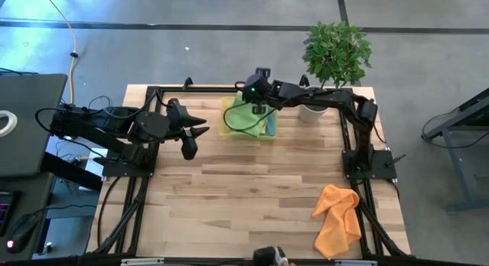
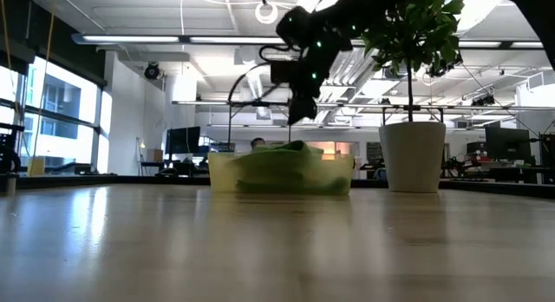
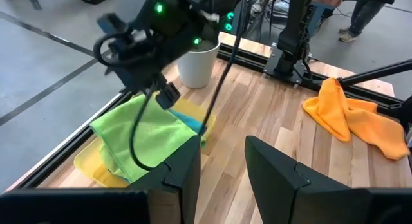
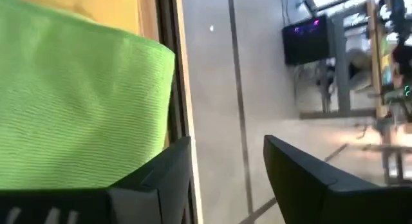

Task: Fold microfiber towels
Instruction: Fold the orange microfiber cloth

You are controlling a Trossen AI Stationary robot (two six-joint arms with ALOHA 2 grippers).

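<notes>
Right gripper [image 1: 258, 107]: hovering open directly above green towel [image 1: 246, 115] lying in tray [image 1: 227, 131]. Left gripper [image 1: 200, 133]: waiting part-open, empty. Orange towel [image 1: 338, 218]: lying nearer right arm.

We see a pale wooden tabletop [image 1: 229, 189] framed by black rails. A yellow tray [image 1: 227, 128] sits on it toward twelve o'clock, stacked with folded towels, a green towel [image 1: 246, 117] on top. A white plant pot [image 1: 311, 113] stands at one o'clock. An orange towel [image 1: 338, 218] lies crumpled at five o'clock.
</notes>
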